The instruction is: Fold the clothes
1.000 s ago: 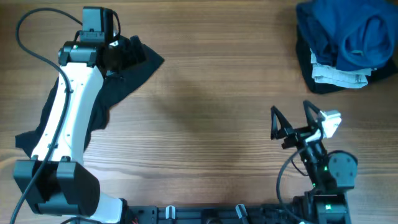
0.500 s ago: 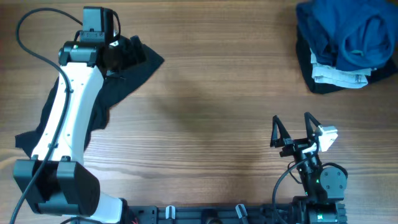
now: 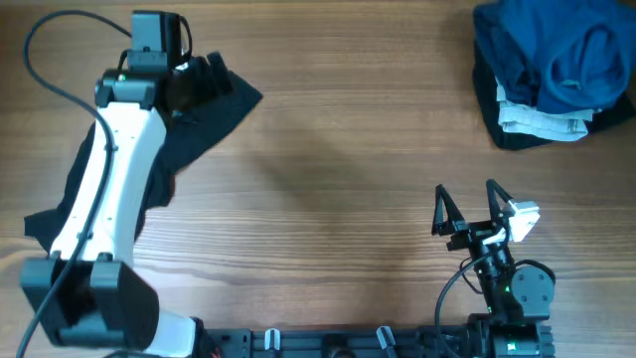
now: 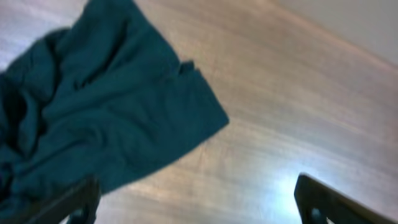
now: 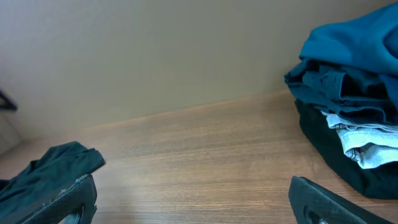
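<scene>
A dark, wrinkled garment [image 3: 189,139] lies spread at the table's left, partly hidden under my left arm. It looks dark teal in the left wrist view [image 4: 112,112]. My left gripper [image 3: 204,82] hovers at its far corner, open and empty [image 4: 196,208]. Its left finger is by the cloth's edge. A pile of clothes sits at the far right: a royal-blue garment [image 3: 561,50] on top, pale grey cloth [image 3: 537,119] and black cloth [image 3: 517,137] beneath. My right gripper [image 3: 467,207] is open and empty near the front edge [image 5: 193,208], well short of the pile [image 5: 354,81].
Bare wooden table [image 3: 348,159] lies between the dark garment and the pile. A black cable [image 3: 60,85] loops over the left arm. A rail with clips [image 3: 328,343] runs along the front edge. The dark garment's corner shows far left in the right wrist view [image 5: 53,165].
My right gripper has drawn back a little toward the front edge and levelled out, still open. The left arm and the dark garment have barely moved.
</scene>
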Available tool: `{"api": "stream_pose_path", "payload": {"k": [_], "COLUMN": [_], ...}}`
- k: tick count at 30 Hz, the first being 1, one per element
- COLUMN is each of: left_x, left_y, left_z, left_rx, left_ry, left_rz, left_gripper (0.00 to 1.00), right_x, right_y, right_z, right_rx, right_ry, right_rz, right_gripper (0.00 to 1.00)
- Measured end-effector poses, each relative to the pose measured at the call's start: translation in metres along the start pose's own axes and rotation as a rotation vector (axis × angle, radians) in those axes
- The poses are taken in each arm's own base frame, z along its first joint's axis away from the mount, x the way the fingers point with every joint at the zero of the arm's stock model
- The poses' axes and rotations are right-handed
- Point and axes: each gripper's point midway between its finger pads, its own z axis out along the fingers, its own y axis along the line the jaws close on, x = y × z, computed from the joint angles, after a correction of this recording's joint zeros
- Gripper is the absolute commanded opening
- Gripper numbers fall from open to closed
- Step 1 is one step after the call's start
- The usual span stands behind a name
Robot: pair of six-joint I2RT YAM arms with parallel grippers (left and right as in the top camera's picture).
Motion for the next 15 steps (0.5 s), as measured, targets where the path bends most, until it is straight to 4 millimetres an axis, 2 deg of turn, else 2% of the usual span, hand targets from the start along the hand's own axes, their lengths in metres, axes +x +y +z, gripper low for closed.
{"api": "stream_pose_path", "payload": {"k": [2,4,7,8,9,11,13,15], "left_x": [-0.008,0.002,0.044,0.059,0.085,0.12,0.135,0.14], "left_y": [-0.01,-0.008,0.012,0.02,0.032,0.054,0.069,0.077], "left_z": [-0.012,-0.035,-0.068,-0.07,-0.074,-0.08,-0.085,-0.084], "left_rx": [0.089,0.173,0.248,0.25,0.269,0.292,0.313,0.322], "left_ry": [-0.17,-0.318,-0.464,-0.466,-0.506,-0.565,-0.637,-0.662], "left_rz": [0.01,0.012,0.012,0.012,0.012,0.005,-0.01,-0.018], "left_gripper": [1.0,1.0,1.0,1.0,1.0,1.0,1.0,1.0], "right_x": [0.001,0.002,0.003,0.002,0.003,0.002,0.003,0.003], "right_y": [0.0,-0.001,-0.001,-0.001,-0.001,-0.001,-0.002,-0.002], "right_z": [0.0,0.0,0.001,0.001,0.001,0.001,0.001,0.001], "right_rx": [0.001,0.003,0.004,0.004,0.005,0.006,0.007,0.007], "right_ry": [0.003,0.008,0.011,0.011,0.012,0.01,0.013,0.013], "right_rz": [0.001,0.002,0.002,0.002,0.002,0.002,0.001,0.0], "right_gripper": [1.0,1.0,1.0,1.0,1.0,1.0,1.0,1.0]}}
